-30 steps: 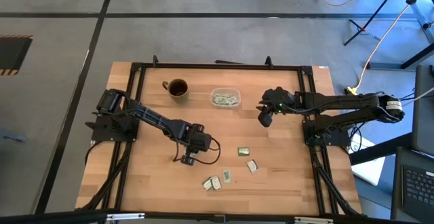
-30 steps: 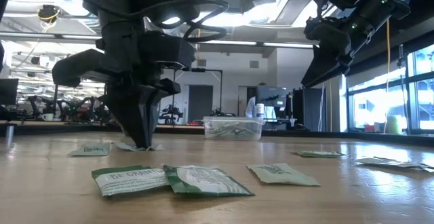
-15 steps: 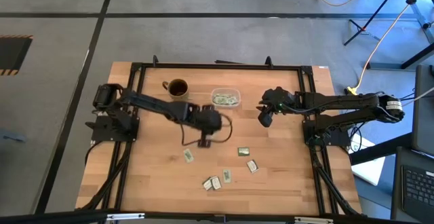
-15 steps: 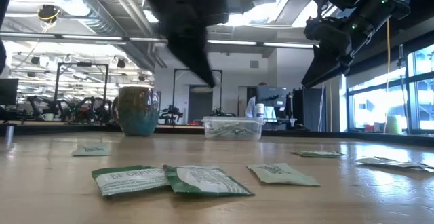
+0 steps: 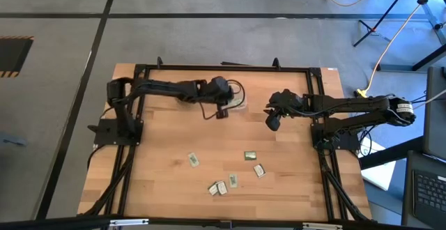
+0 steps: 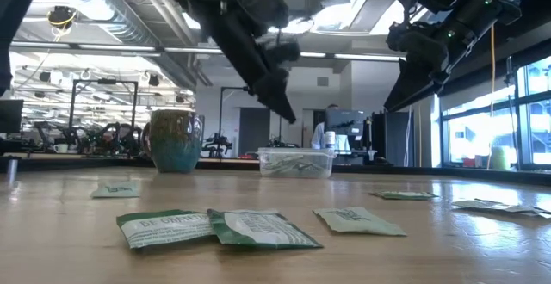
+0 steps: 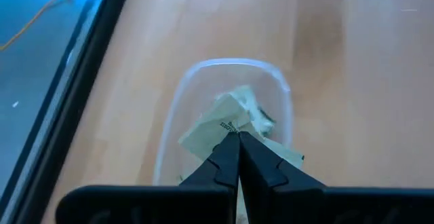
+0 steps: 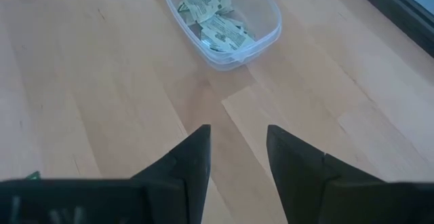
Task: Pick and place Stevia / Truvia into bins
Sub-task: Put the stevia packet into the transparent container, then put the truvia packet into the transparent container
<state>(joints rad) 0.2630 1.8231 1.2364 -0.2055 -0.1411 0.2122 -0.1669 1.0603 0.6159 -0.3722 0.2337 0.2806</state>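
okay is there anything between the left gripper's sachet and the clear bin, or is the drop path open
Nothing visible blocks it. The left gripper is shut on a sachet directly above the open clear bin, which has no lid. The mug stands off to the side, and the right gripper hangs apart from the bin.

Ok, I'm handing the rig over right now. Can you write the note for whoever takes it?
Left hand: shut on a sachet, it seems, directly above the bin.
Right hand: open, empty, hovering over the table to the bin's right.
Done: a pile of sachets lies in the bin.
Left: release the held one, then fetch six loose sachets from the table's near half. The mug beside the bin is not a target.
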